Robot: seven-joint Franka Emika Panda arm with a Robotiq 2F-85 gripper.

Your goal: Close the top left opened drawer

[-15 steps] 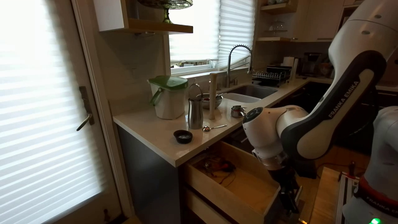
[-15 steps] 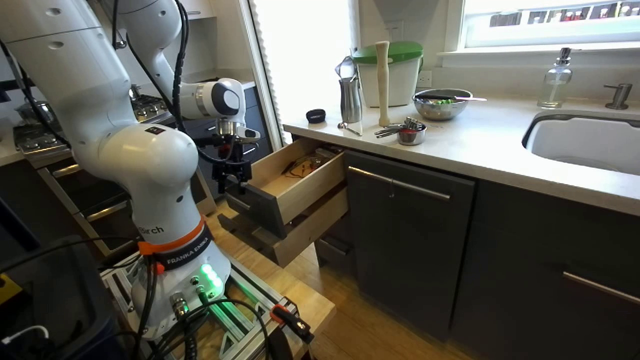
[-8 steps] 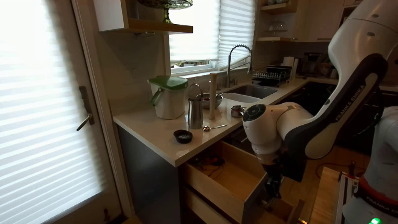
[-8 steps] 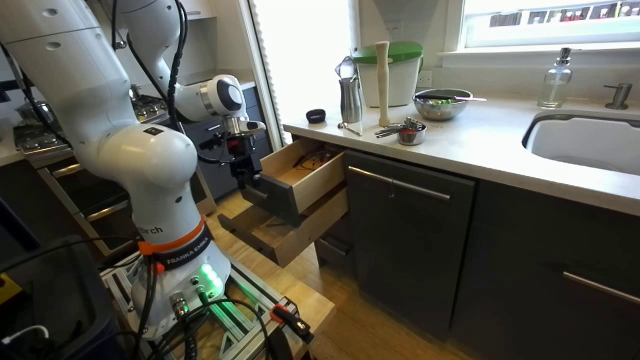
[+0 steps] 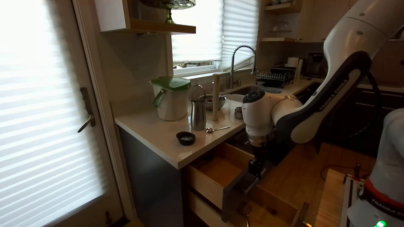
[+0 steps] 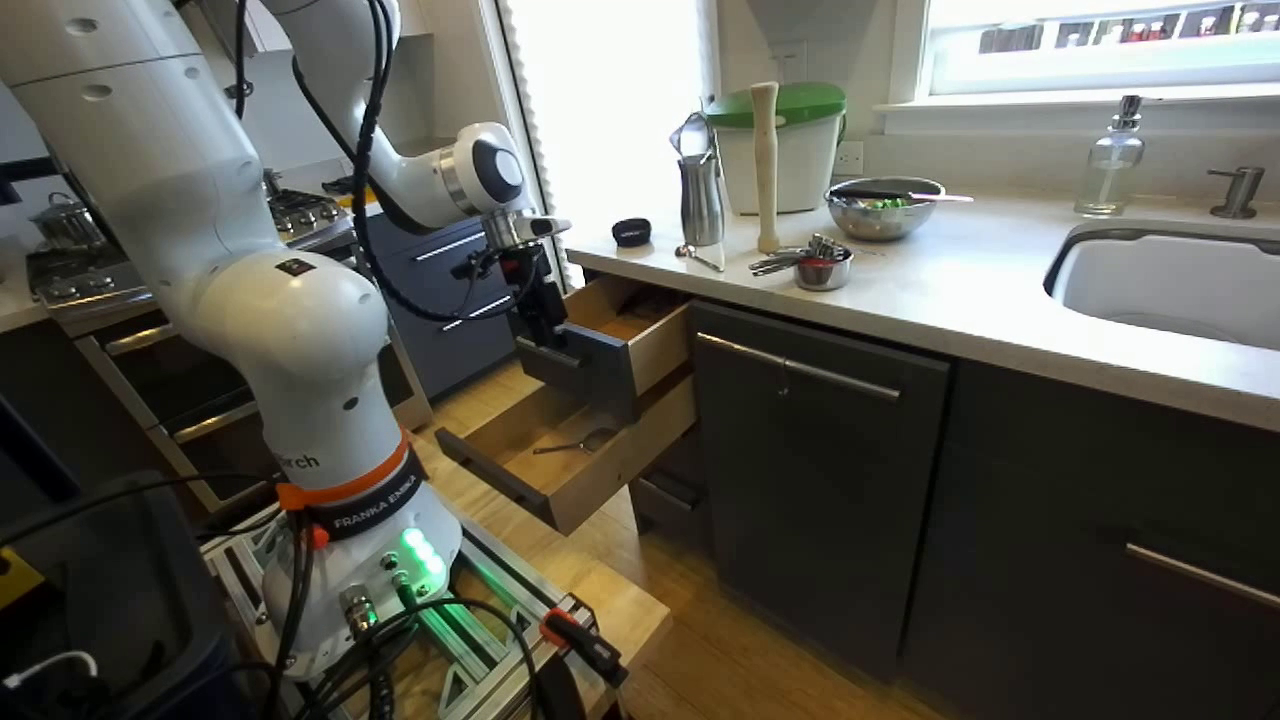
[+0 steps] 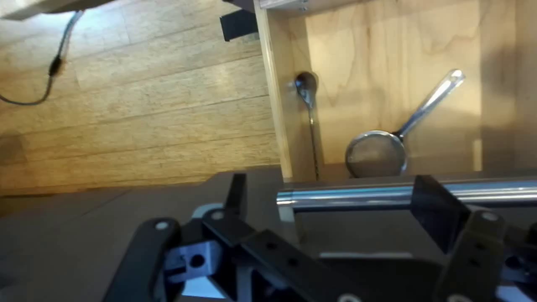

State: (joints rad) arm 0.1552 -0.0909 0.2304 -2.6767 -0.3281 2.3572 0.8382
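Arm [image 5: 334, 88] bent, splayed gripper [image 7: 333, 193] downward at the upper drawer [image 6: 606, 372]

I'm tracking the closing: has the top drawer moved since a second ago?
Yes: in an exterior view, the top drawer has slid inward, further under the countertop, though still open.

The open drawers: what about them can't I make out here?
Back of the top drawer: the countertop and shadow hide it in both exterior views.
Back of the lower drawer: the top drawer covers it in all three views.
Whether the pincer touches the drawer front or handle: dark against dark in both exterior views; in the wrist view a finger covers part of the handle.
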